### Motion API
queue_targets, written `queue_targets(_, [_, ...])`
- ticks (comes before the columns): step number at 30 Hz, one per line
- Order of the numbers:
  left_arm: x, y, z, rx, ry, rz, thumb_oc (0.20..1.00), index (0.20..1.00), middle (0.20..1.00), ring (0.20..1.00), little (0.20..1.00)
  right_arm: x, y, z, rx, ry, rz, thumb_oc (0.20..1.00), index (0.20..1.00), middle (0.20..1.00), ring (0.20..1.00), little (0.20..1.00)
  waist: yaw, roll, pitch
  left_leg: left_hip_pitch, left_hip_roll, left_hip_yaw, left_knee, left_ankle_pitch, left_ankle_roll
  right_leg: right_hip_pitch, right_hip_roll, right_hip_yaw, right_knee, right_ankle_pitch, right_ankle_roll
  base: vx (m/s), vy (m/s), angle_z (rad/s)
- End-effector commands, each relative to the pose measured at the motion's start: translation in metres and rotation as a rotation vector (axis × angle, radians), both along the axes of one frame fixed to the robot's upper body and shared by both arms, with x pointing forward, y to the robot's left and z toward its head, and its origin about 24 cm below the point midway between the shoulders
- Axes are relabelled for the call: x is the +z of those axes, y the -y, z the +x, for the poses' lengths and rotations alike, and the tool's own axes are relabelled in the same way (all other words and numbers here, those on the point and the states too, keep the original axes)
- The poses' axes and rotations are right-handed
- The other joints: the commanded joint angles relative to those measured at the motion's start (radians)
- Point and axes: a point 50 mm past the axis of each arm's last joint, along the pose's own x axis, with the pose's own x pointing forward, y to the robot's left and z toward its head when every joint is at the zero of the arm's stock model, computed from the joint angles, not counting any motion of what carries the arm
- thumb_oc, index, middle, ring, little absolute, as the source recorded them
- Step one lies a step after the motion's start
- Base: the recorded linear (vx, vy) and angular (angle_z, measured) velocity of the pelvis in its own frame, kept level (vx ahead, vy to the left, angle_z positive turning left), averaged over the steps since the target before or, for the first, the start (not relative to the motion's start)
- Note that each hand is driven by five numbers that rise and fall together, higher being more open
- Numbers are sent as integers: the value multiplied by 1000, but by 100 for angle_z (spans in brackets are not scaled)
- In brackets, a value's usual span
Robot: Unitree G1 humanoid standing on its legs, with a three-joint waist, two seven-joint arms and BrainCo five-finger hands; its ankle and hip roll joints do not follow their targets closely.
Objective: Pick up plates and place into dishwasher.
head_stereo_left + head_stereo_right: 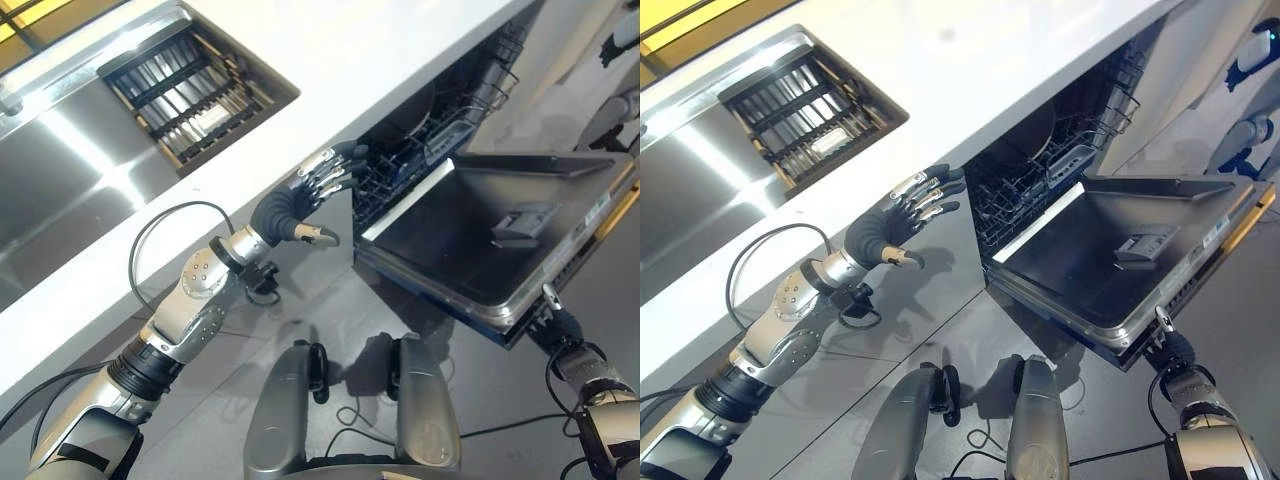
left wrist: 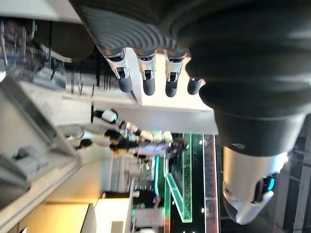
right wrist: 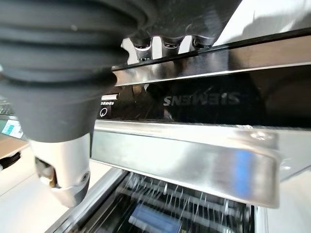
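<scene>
Our left hand hangs open and empty just above the height of the counter's front edge, beside the rack. A dark plate seems already racked. Our right hand's fingers hide under the door's outer edge; if it lifts the door, door and rack could collide.

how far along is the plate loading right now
Done: the dishwasher door is swung down, the lower rack is exposed, and one dark plate already stands in it. In hand: nothing; the left robot hand hovers empty and open by the counter edge, while the right robot hand is at the door's front edge, fingers hidden. Left: fetching any further plates.
</scene>
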Motion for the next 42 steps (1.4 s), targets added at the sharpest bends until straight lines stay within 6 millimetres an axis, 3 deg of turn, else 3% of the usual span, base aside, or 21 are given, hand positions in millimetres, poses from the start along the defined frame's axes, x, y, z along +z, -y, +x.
queue_targets(1, [12,4,-8,-75,76,-30,1000,1000,1000,1000,1000,138,-121,110,502,804,157,1000,1000,1000,1000,1000,86,45,-23,43,-28,29,18,-85,84,63,19,-5,-45,13,-57,22,-82,-28])
queue_targets(5, [12,5,-8,-115,72,29,1000,1000,1000,1000,1000,176,-137,116,567,936,142,1000,1000,1000,1000,1000,100,29,-37,50,-19,16,13,-81,75,87,17,-23,-58,16,-55,27,-77,-22])
queue_targets(9, [10,7,-7,-168,63,84,1000,1000,1000,1000,1000,196,-138,119,569,985,140,1000,1000,1000,1000,1000,114,19,-56,62,-15,3,15,-83,68,120,19,-41,-73,15,-57,51,-56,-13])
queue_targets(13, [13,13,-12,-288,76,121,1000,1000,1000,1000,1000,194,-131,120,548,928,98,1000,1000,1000,1000,1000,119,11,-71,78,-7,-3,8,-80,63,148,21,-50,-89,17,-59,47,-17,5])
queue_targets(18, [11,24,-24,-585,39,125,1000,1000,1000,1000,1000,170,-121,118,508,818,83,1000,1000,1000,1000,1000,116,0,-91,108,-2,-4,-17,-77,61,182,31,-50,-115,16,-61,39,6,48])
queue_targets(21, [6,34,-30,-744,-8,108,1000,1000,1000,1000,1000,148,-117,116,497,732,67,1000,1000,1000,1000,1000,111,-8,-111,139,5,1,-55,-69,58,210,39,-48,-145,21,-59,47,16,29])
queue_targets(25, [-14,44,-32,-843,-79,231,1000,1000,1000,1000,1000,118,-117,111,477,614,74,1000,1000,1000,1000,1000,100,-19,-157,200,15,11,-168,-23,45,269,60,-45,-254,57,-45,59,16,29])
queue_targets(27, [-25,46,-31,-828,-138,250,1000,1000,1000,1000,1000,104,-117,107,452,562,76,1000,1000,1000,1000,1000,94,-21,-180,241,18,12,-243,6,38,303,70,-37,-322,76,-34,81,52,17])
queue_targets(30, [-49,42,-22,-659,-262,220,1000,1000,1000,1000,1000,73,-122,95,378,489,104,1000,1000,1000,1000,1000,86,-28,-226,325,22,14,-392,64,20,375,85,-27,-467,120,-10,114,59,-3])
queue_targets(31, [-68,37,-18,-559,-323,197,1000,1000,1000,1000,1000,52,-128,84,371,442,117,1000,1000,1000,1000,1000,82,-34,-247,354,21,13,-445,85,13,403,92,-21,-527,139,2,116,25,-9])
queue_targets(32, [-74,36,-18,-538,-342,196,1000,1000,1000,1000,1000,45,-129,80,374,423,119,1000,1000,1000,1000,1000,81,-35,-254,366,20,12,-464,93,12,415,94,-20,-547,147,5,137,31,-8])
queue_targets(33, [-107,27,-17,-366,-432,181,1000,1000,1000,1000,1000,15,-140,60,413,321,99,1000,1000,1000,1000,1000,79,-40,-276,394,18,9,-524,123,5,442,101,-13,-612,173,18,95,24,-4])
queue_targets(35, [-137,15,-20,-224,-507,193,1000,1000,1000,1000,1000,-11,-145,38,426,216,79,1000,1000,1000,1000,1000,77,-43,-296,418,19,7,-575,145,1,461,107,-10,-659,193,28,72,25,-7])
queue_targets(36, [-164,5,-29,-130,-579,194,1000,1000,1000,1000,1000,-34,-151,16,439,125,97,1000,1000,1000,1000,1000,75,-45,-310,434,26,10,-624,169,-5,474,110,-3,-704,214,36,47,20,-4])
queue_targets(39, [-213,-12,-48,19,-726,214,1000,1000,1000,1000,1000,-76,-170,-30,457,-74,187,1000,1000,1000,1000,1000,72,-49,-338,468,35,10,-718,206,-14,498,115,1,-782,251,50,40,9,-6])
queue_targets(42, [-250,-16,-66,142,-879,223,1000,1000,1000,1000,1000,-99,-190,-62,497,-241,236,1000,1000,1000,1000,1000,57,-54,-360,493,44,32,-786,232,-21,513,119,1,-838,278,61,36,13,-9])
